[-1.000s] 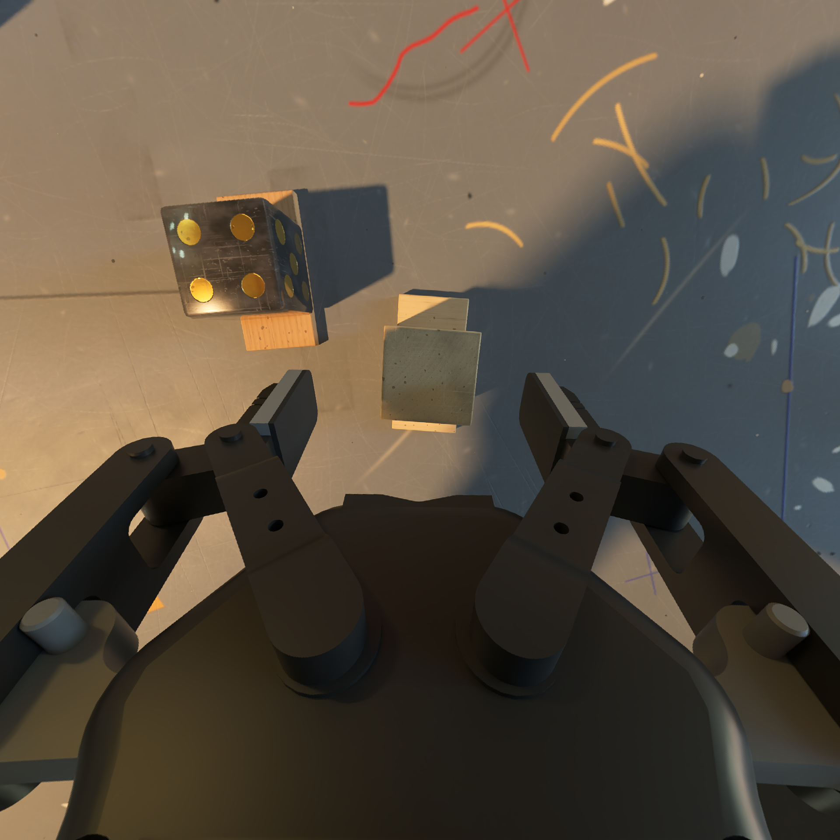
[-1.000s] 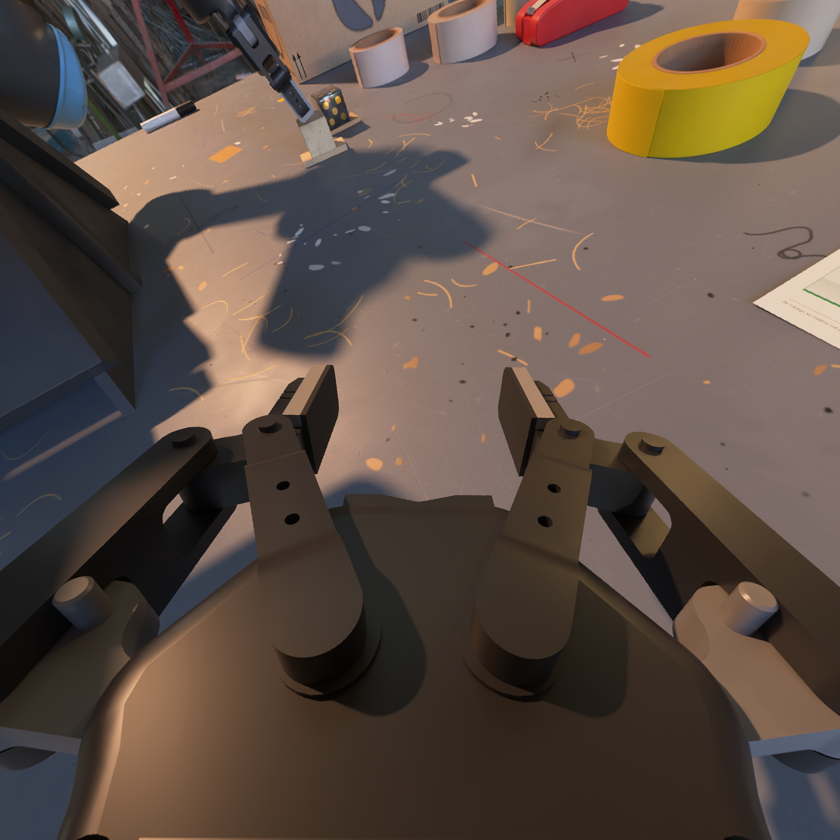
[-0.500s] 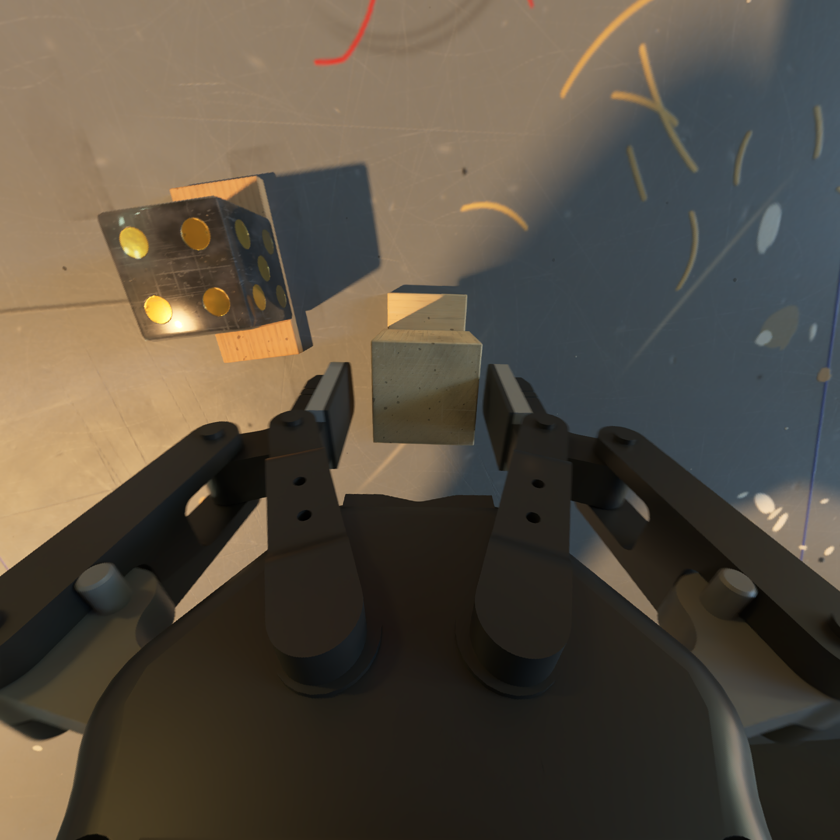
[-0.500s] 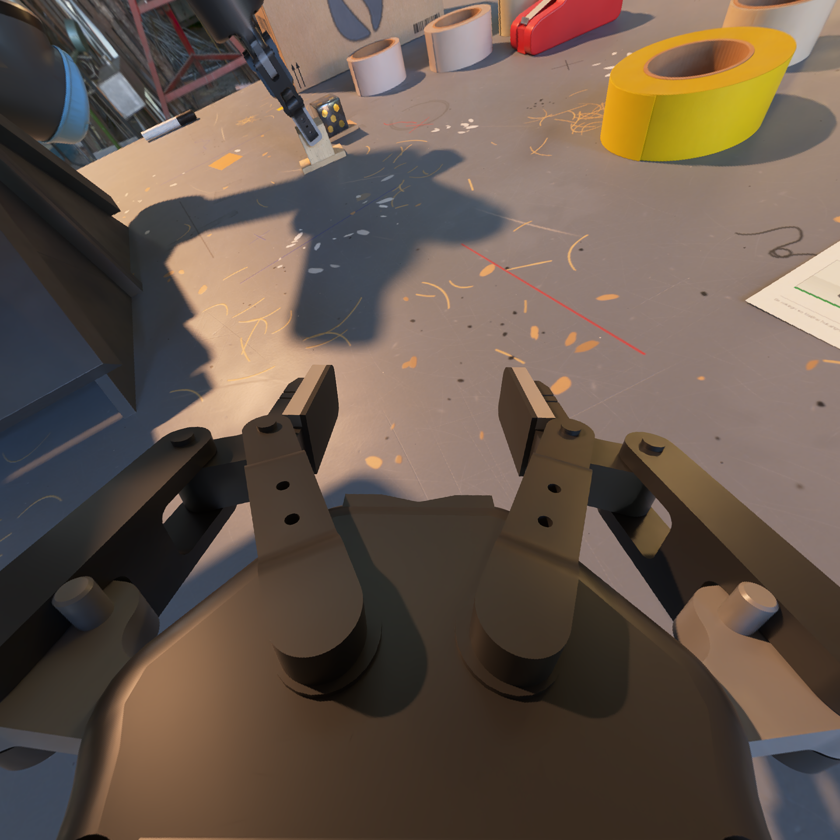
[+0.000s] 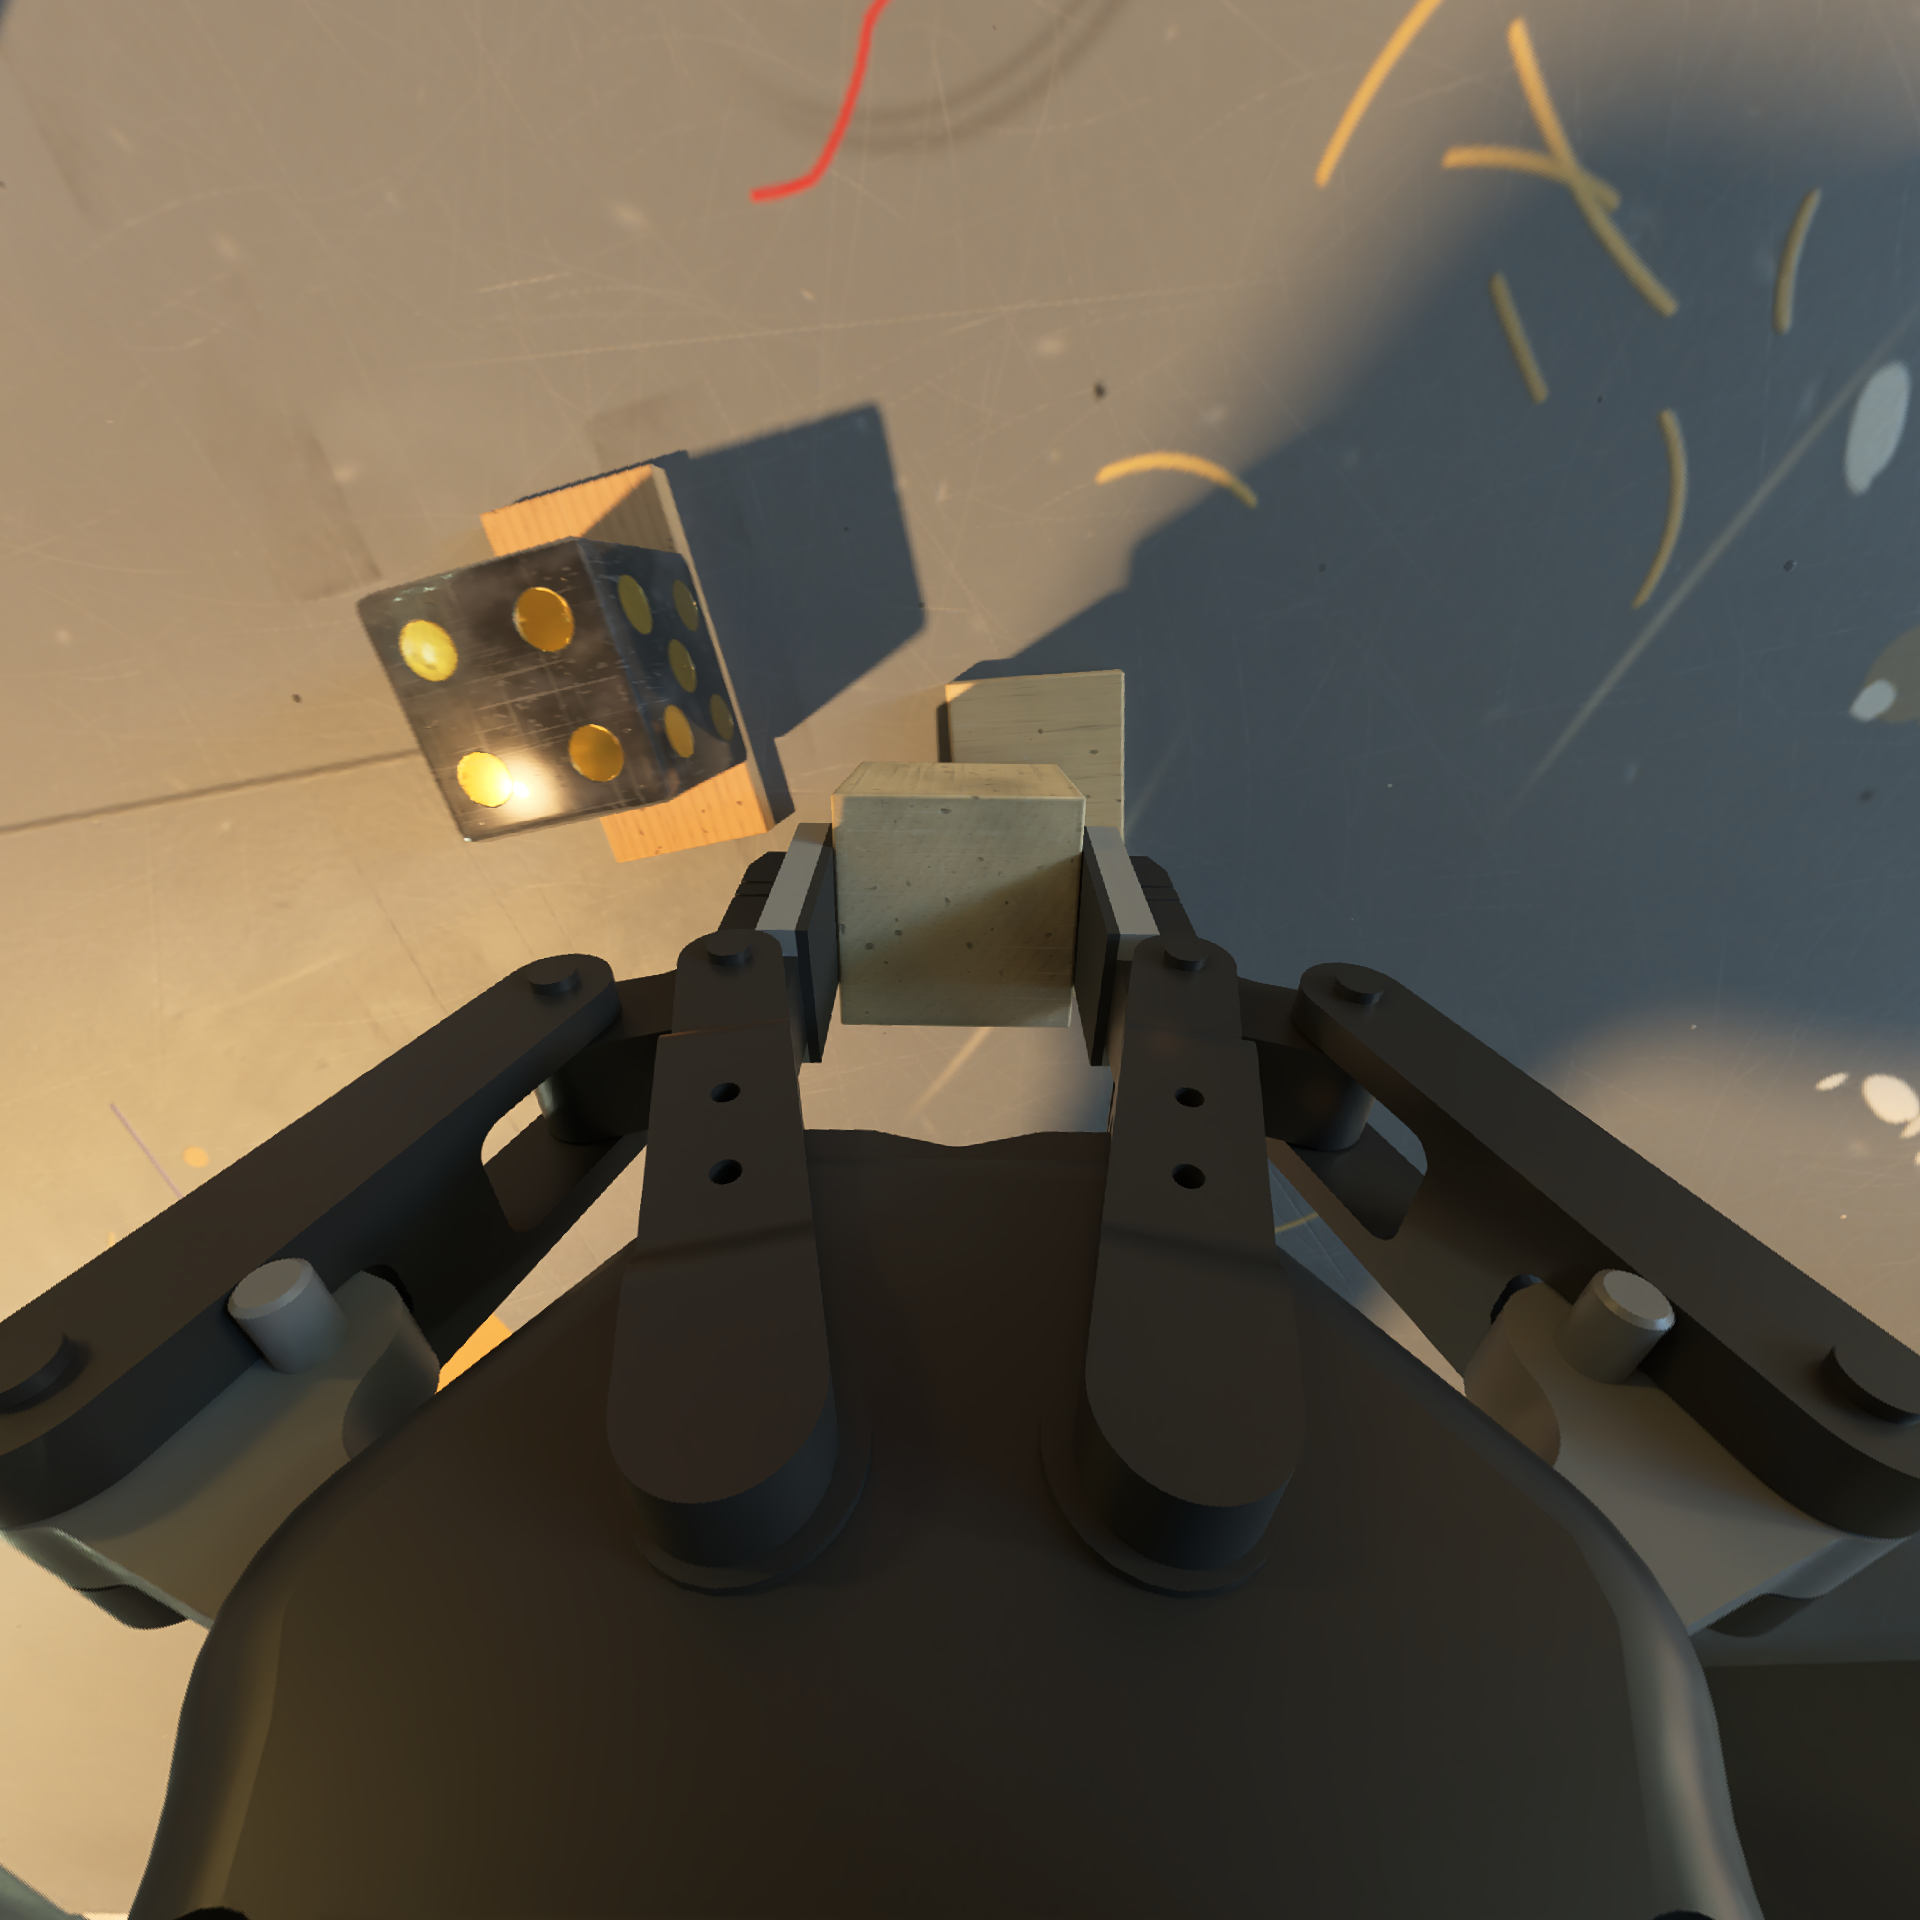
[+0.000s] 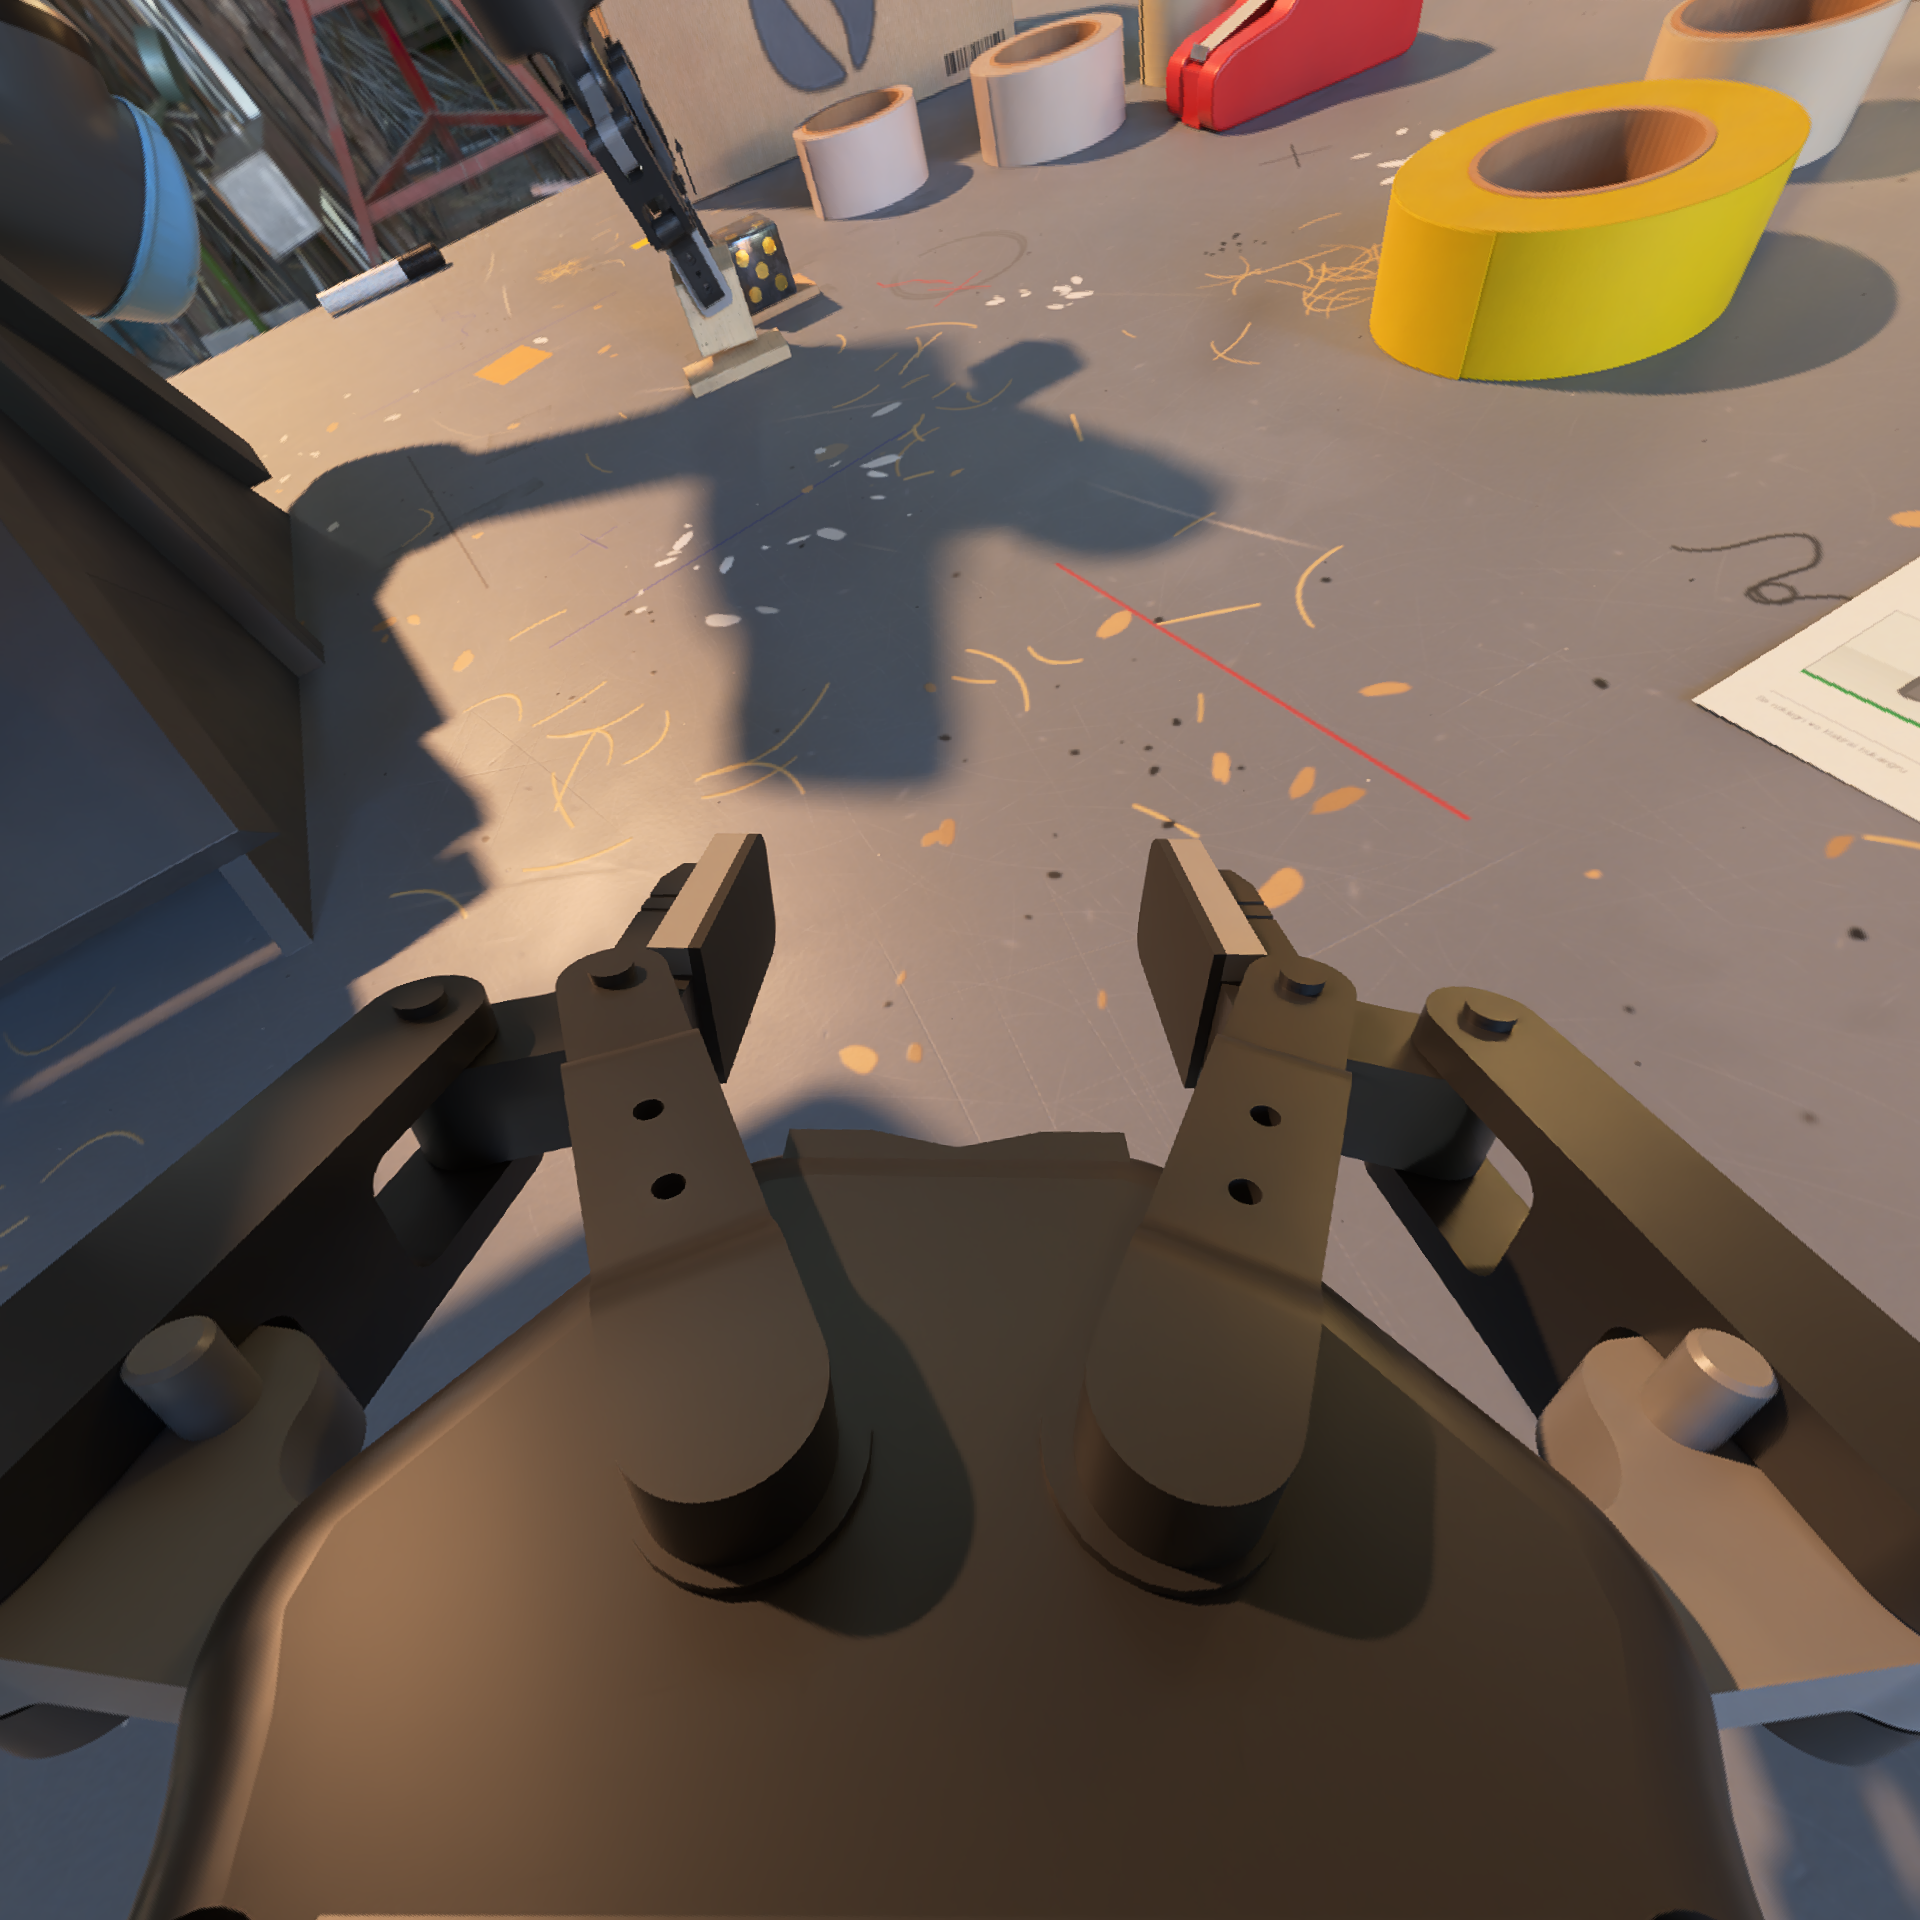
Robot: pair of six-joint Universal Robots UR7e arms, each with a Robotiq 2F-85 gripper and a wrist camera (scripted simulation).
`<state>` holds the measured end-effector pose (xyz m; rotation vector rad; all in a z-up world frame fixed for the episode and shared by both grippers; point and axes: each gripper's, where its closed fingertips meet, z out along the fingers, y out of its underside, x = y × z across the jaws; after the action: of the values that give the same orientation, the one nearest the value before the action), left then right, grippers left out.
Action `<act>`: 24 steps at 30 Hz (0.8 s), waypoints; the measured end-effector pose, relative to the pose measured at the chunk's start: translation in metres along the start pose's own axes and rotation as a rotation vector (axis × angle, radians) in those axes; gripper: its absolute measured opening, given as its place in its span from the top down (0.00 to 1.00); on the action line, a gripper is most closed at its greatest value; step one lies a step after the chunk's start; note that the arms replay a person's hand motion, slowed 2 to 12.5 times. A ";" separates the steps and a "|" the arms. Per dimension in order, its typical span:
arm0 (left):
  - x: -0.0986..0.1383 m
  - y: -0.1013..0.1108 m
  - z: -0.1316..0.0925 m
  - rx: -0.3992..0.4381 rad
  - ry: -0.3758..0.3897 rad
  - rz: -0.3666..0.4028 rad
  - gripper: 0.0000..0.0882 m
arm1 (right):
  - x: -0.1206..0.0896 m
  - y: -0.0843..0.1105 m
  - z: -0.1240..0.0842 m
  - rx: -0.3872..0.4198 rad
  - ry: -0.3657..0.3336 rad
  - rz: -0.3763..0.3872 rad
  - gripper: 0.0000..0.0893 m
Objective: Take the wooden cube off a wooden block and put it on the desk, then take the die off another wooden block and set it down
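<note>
In the left wrist view my left gripper (image 5: pixel 956 868) is shut on the pale wooden cube (image 5: pixel 956 904), one finger pad (image 5: pixel 805 914) pressed on each side. The pale wooden block (image 5: pixel 1039 727) shows just behind and below the cube; I cannot tell if they still touch. The dark die (image 5: pixel 551 686) with gold pips sits on an orange wooden block (image 5: pixel 691 821) to the left. My right gripper (image 6: pixel 956 935) is open and empty above the desk, far from them. In its view the left gripper (image 6: pixel 691 265), cube (image 6: pixel 722 324) and die (image 6: pixel 764 260) show far off.
A big yellow tape roll (image 6: pixel 1579 229) stands at the right. White tape rolls (image 6: pixel 862 151), a red dispenser (image 6: pixel 1288 42) and a cardboard box (image 6: pixel 727 94) line the back. A paper sheet (image 6: pixel 1829 686) lies right, a marker (image 6: pixel 379 278) far left, a dark shelf (image 6: pixel 135 623) left.
My left gripper came down around the wooden cube and closed its fingers on its two sides. The right gripper stayed open and barely moved.
</note>
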<state>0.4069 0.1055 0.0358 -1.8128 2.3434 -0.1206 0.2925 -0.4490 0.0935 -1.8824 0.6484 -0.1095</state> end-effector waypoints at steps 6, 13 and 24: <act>-0.011 -0.005 -0.017 0.029 -0.006 -0.002 0.57 | -0.001 0.000 -0.004 0.003 0.013 -0.010 0.30; -0.025 -0.017 -0.051 0.099 -0.008 0.043 0.57 | 0.000 0.000 -0.009 0.018 0.022 -0.001 0.30; -0.008 -0.046 -0.119 0.243 0.094 0.268 0.57 | -0.001 -0.004 -0.015 0.051 0.024 0.003 0.30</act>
<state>0.4299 0.0962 0.1609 -1.3984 2.4826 -0.4412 0.2875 -0.4598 0.1033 -1.8339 0.6588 -0.1452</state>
